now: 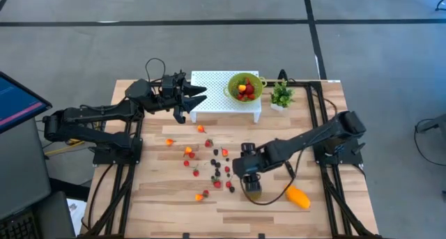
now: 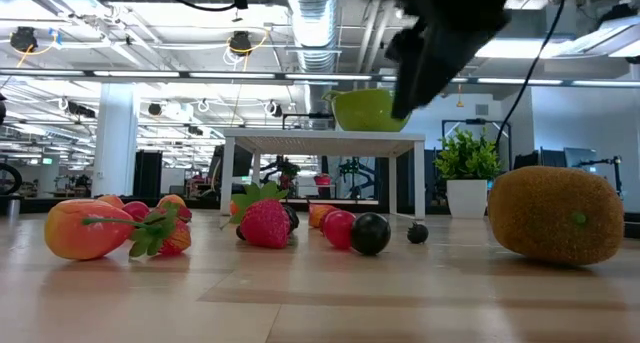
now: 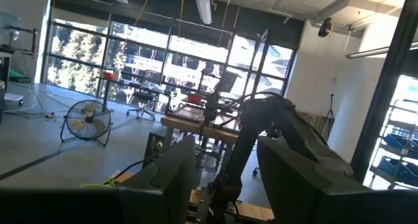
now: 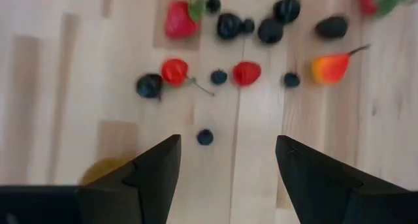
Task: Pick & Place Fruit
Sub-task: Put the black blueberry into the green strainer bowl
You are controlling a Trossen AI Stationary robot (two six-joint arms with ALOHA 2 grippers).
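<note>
Brown kiwi [image 1: 253,191] under right gripper [image 1: 251,184], fingers spread, berries [image 1: 216,166] beside

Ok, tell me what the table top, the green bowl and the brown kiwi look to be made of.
Pale plank table top: looks like wood with a smooth satin finish, showing grain and board joints. Round lime-green bowl: probably plastic or glazed ceramic, with an even, slightly glossy colour. Brown oval kiwi: likely an artificial fruit, its surface matt and fuzzy.

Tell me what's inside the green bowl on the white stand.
The green bowl on the white stand holds red and yellow-orange fruit pieces. Anything beneath that top layer is covered.
</note>
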